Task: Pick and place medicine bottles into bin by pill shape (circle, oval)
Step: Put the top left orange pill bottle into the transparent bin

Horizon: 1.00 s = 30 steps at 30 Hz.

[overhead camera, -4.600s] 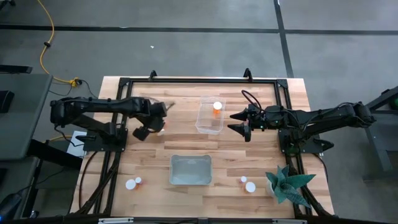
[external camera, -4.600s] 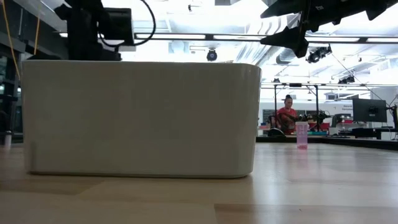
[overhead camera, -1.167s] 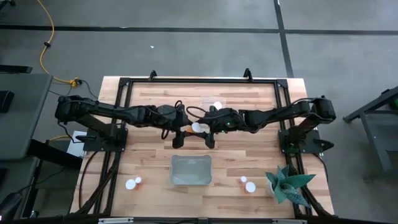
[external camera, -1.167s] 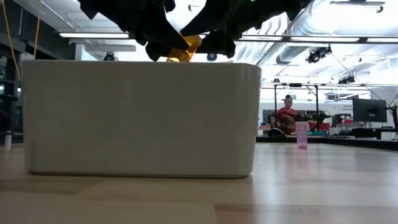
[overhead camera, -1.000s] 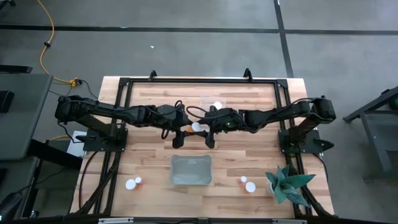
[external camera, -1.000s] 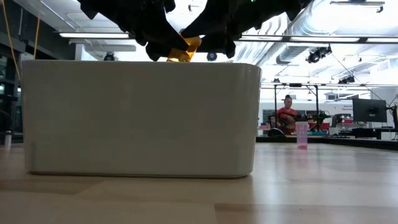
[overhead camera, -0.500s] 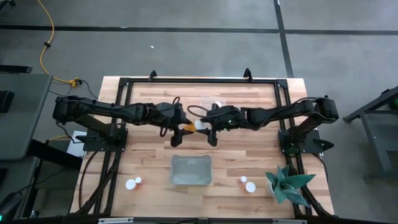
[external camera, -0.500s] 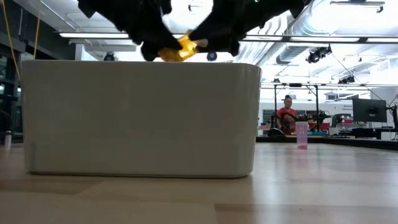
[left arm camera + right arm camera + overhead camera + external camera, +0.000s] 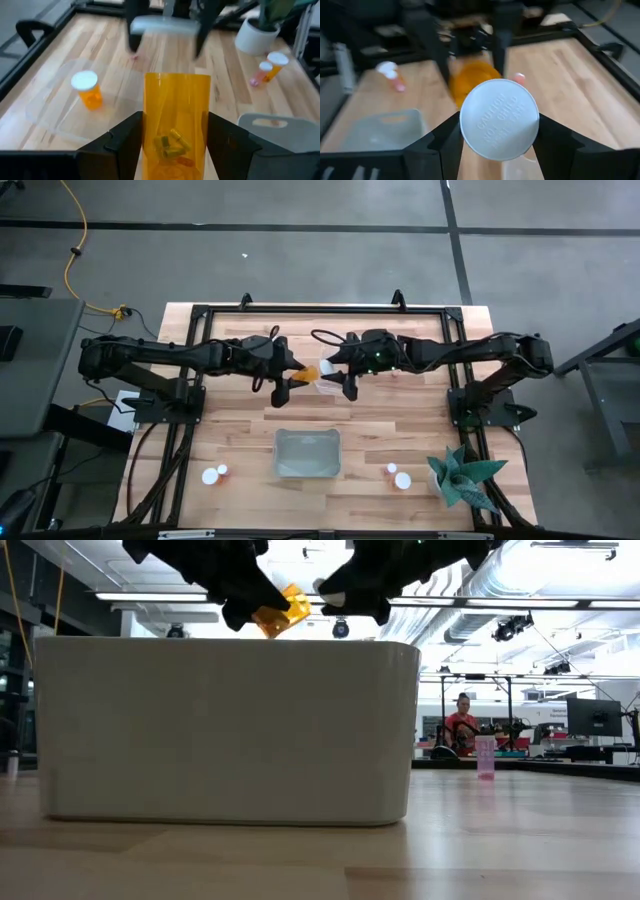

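Observation:
An orange medicine bottle (image 9: 176, 115) with no cap and oval pills inside hangs over the table's middle, with my left gripper (image 9: 175, 131) shut on it. Its white cap (image 9: 499, 120) is apart from it, with my right gripper (image 9: 499, 127) shut on it just to the right. In the high view the bottle (image 9: 309, 371) and the cap (image 9: 324, 378) sit between the two grippers. Another capped orange bottle (image 9: 86, 90) stands upright on its base in a clear bin (image 9: 45, 112). My left gripper pinches the bottle's orange body (image 9: 150, 125) between its two fingers, one on each side. The fingers come from the table's left, slanting down, and lie along the bottle. The bottle is lifted clear, its open mouth pointing away toward the right arm. My right gripper pinches the cap by its rim (image 9: 465, 125) between the two fingers, coming from the table's right and slanting down. The cap is lifted clear, with its lettered top face turned toward the wrist.
A white bin (image 9: 307, 453) stands near the front middle and fills the low view (image 9: 225, 730). Two small bottles (image 9: 213, 474) lie at the front left and two (image 9: 397, 476) at the front right, beside a potted plant (image 9: 462, 480).
The left gripper has risen, and both grippers have met over the table's middle. The right gripper has drawn away to the right with the white cap, which has come off the bottle. The left gripper keeps the bottle, now with its mouth open.

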Tool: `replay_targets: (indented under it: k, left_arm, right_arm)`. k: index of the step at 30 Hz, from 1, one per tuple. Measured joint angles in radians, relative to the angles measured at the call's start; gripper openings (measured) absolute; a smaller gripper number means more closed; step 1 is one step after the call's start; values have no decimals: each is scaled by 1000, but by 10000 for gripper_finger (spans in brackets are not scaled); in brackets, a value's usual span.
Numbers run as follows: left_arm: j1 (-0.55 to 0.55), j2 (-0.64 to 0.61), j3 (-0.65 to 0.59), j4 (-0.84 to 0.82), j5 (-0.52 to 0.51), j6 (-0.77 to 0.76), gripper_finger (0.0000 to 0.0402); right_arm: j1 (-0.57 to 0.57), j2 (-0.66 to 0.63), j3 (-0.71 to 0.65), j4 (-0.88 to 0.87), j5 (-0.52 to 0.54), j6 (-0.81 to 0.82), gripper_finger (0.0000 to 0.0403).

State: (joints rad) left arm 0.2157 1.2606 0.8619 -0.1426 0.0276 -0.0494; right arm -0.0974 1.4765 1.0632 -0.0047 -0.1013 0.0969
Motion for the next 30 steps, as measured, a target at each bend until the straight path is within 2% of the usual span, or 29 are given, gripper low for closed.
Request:
replay_targets:
  k: [8,18,30]
  left_arm:
    - [0,5,0,41,-9,0,191]
    - [-17,83,0,125,4,-3,191]
    - [-13,92,0,186,-6,-19,191]
  right_arm:
    - [2,1,0,27,-20,56,190]
    - [6,18,0,12,-16,56,190]
    - [8,23,1,-2,-31,63,190]
